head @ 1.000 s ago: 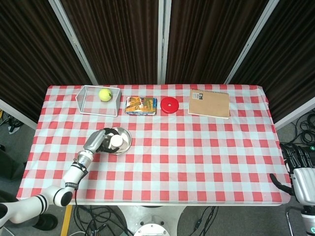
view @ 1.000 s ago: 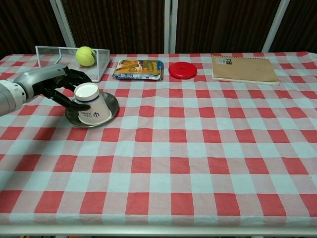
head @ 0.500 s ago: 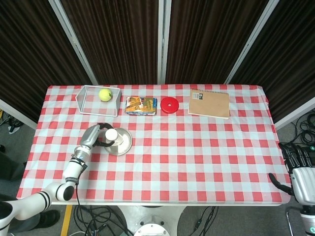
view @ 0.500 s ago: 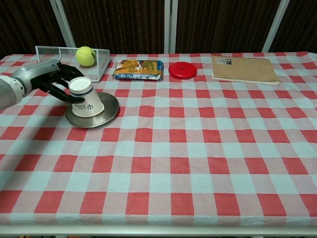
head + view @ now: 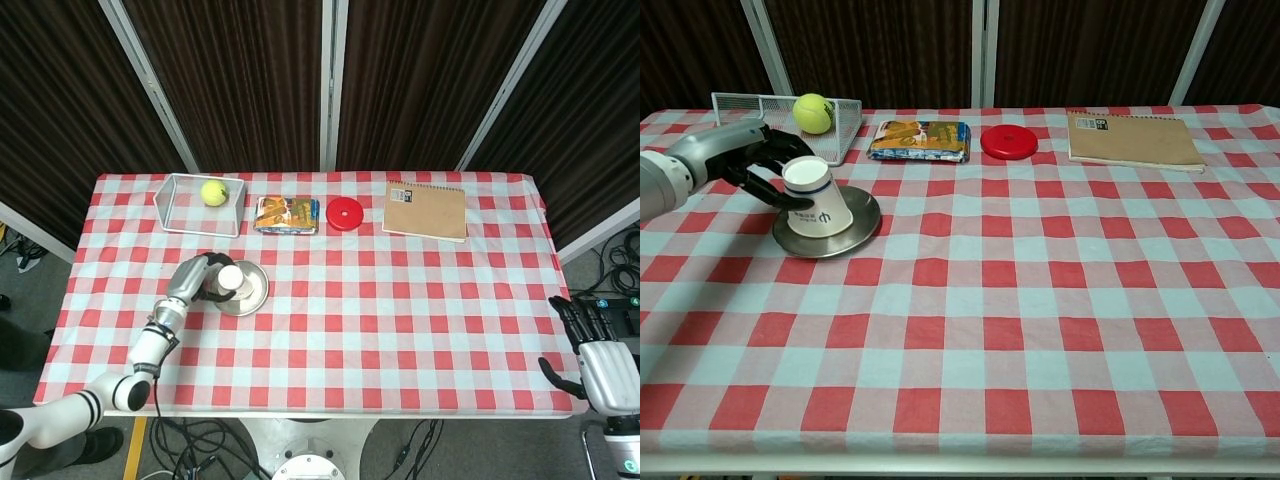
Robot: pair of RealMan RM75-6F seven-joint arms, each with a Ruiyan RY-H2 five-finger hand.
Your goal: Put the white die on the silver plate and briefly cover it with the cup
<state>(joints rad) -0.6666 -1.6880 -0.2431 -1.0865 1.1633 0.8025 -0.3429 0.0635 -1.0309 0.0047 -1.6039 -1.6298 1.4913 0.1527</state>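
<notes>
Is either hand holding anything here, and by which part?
The left hand grips the upturned cup near its closed top; the right hand holds nothing.

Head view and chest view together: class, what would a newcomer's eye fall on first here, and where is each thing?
First, the left robot hand gripping an upside-down white cup, tilted on the silver plate at the table's left. Next, the yellow tennis ball in the wire basket at the far left edge. Then the red disc and brown notebook along the far side.
</notes>
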